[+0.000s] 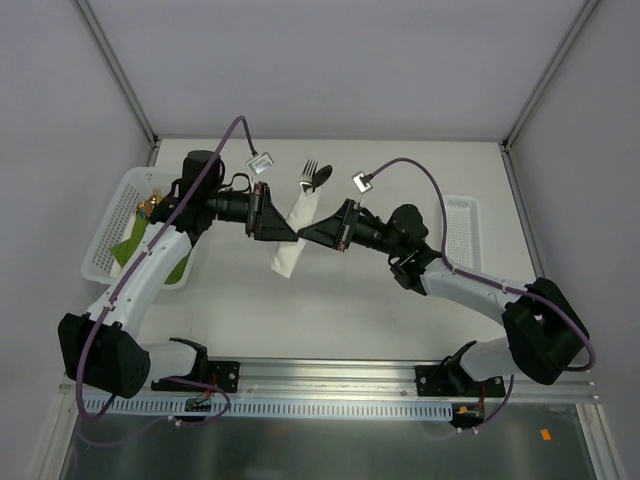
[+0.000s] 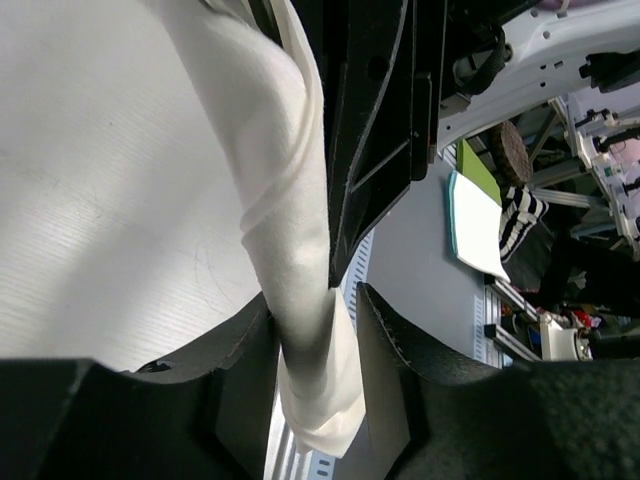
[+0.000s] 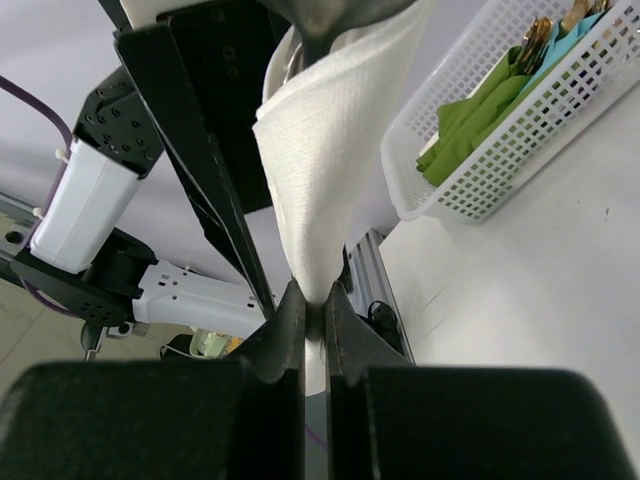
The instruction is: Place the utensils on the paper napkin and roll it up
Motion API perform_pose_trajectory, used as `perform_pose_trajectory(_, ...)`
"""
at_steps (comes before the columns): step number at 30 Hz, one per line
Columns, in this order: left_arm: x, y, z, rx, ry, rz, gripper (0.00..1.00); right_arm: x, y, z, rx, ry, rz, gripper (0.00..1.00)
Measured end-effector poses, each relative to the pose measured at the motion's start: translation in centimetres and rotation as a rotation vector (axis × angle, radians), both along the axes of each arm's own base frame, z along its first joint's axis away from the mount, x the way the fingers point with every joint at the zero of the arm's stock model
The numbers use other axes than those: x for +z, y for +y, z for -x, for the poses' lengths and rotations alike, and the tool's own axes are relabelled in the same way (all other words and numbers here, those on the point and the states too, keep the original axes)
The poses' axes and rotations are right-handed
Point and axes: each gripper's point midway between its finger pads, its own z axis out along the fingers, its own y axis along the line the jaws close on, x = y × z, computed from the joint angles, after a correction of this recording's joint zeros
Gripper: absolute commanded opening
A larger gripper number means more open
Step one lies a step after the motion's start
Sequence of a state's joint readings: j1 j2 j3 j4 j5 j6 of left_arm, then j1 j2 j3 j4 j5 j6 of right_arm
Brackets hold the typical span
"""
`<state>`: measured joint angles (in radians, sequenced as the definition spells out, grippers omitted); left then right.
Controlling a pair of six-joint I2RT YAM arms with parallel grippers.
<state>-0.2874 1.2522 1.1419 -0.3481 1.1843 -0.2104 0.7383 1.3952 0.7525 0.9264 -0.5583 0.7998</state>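
Napkin [image 1: 293,235]: white soft paper with a fine dimpled weave, rolled into a loose tube, held in the air above mid-tabletop between the two pincers.
Fork [image 1: 309,169] and spoon [image 1: 322,178]: slim, the fork silvery, the spoon dark; heads poke out of the roll's far end.
Left pincer [image 2: 315,305]: narrow, black fingers [image 2: 240,365] on either side of the roll, touching it.
Right pincer [image 3: 312,295]: pinched tight on the napkin's thin lower edge.
Tabletop [image 1: 330,300]: white, smooth, bare on the near side of the roll.
Left basket [image 1: 100,240]: white plastic lattice holding green cloths [image 3: 465,130], well apart from the roll.
Right basket [image 1: 460,215]: white lattice by the right edge, well apart.
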Motion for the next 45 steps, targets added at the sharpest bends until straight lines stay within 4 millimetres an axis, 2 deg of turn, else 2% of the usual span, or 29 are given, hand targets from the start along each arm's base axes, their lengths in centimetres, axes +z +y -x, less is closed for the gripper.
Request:
perform_pose_trajectory(3,0.4,0.8,-0.9,0.036,0.003,0.006,0.39,-0.7,0.1,0.3,0.007,0.003,0.032,0.0)
perform_pose_trajectory(6,1.7,1.5,-1.7,0.059,-0.021,0.022,0.42,-1.4,0.3,0.7,0.016,0.004,0.061,0.0)
perform_pose_trajectory(12,3.2,1.6,-2.1,0.05,-0.033,0.046,0.49,-1.4,0.7,1.3,0.03,-0.006,0.078,0.0)
perform_pose_trajectory(20,2.7,1.5,-2.2,0.043,0.016,0.053,0.51,0.1,1.5,1.7,0.049,-0.034,0.065,0.0)
perform_pose_trajectory(25,1.1,1.6,-2.0,0.071,0.051,0.031,0.51,-0.1,1.6,1.8,0.053,-0.029,0.07,0.0)
perform_pose_trajectory(28,0.6,1.7,-1.8,0.079,0.069,0.025,0.5,0.1,1.7,1.8,0.056,-0.031,0.068,0.0)
perform_pose_trajectory(31,0.9,1.8,-1.5,0.079,0.058,0.028,0.48,0.0,2.0,1.7,0.058,-0.029,0.07,0.0)
perform_pose_trajectory(40,1.4,1.8,-1.2,0.082,0.062,0.036,0.33,-0.3,2.6,1.5,0.068,-0.033,0.061,0.0)
perform_pose_trajectory(45,1.6,1.7,-1.1,0.085,0.086,0.042,0.33,0.1,2.8,1.8,0.076,-0.043,0.052,0.0)
